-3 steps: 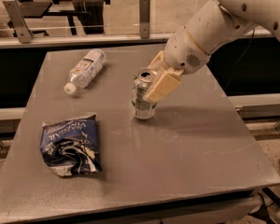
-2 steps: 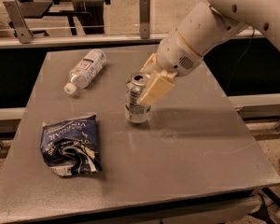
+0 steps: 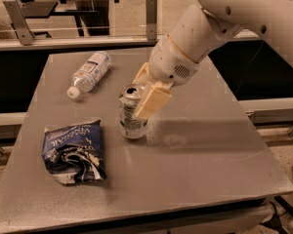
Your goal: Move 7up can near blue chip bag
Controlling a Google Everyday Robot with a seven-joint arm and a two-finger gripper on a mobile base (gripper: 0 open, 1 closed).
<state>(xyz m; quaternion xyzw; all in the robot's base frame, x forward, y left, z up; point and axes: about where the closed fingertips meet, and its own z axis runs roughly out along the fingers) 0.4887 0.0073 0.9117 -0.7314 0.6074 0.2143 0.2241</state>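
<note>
The 7up can [image 3: 131, 115] is a silvery can with a greenish-white label, upright on the grey table [image 3: 200, 169] near its middle. My gripper [image 3: 144, 94] is shut on the can, its cream fingers [image 3: 152, 100] clasping the upper part from the right and behind. The blue chip bag [image 3: 74, 151] lies crumpled at the front left, a short gap to the left of the can.
A clear plastic bottle [image 3: 90, 73] with a white cap lies on its side at the back left. A metal rail [image 3: 78, 30] runs behind the table. A person sits beyond it. The table's front edge [image 3: 136, 216] is near.
My gripper has carried the can to the left and toward the front, closer to the blue chip bag. The bag and the bottle have not moved.
</note>
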